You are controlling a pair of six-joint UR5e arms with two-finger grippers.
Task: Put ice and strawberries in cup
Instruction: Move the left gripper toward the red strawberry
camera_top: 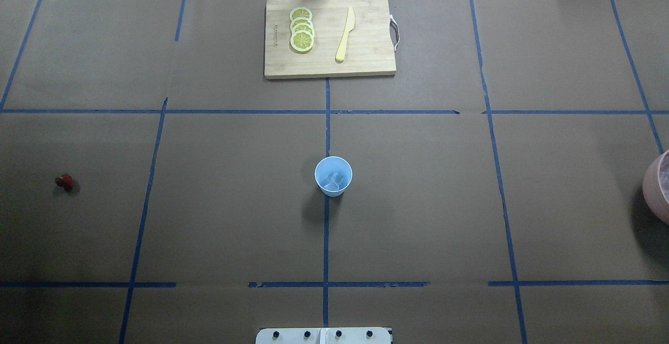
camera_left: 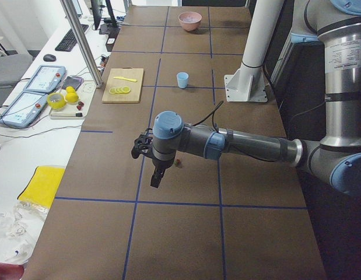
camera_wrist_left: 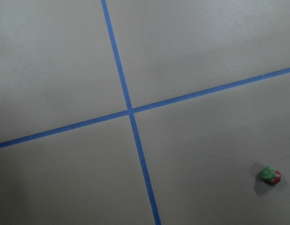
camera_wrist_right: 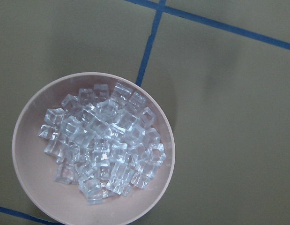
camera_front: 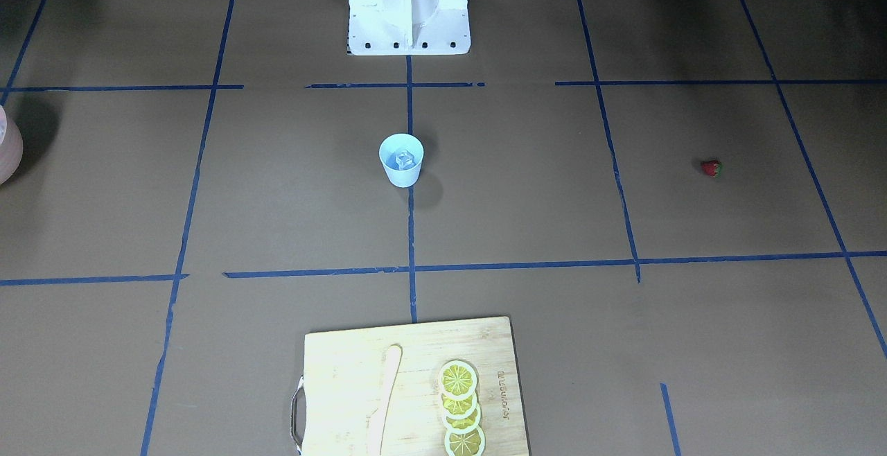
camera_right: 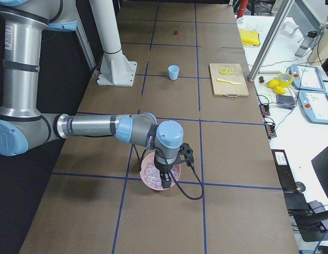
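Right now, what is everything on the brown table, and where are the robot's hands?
cup: one, light blue, table centre
bowl: one, pink, robot's right side
ice: clear cubes, a few in the cup, many in the bowl
strawberry: one, red, robot's left side
cutting board: one, wooden, far edge
lemon slices: four, yellow, on the board
knife: one, pale yellow, on the board
left gripper: one, dark, near the strawberry, jaws unclear
right gripper: one, dark, over the bowl, jaws unclear
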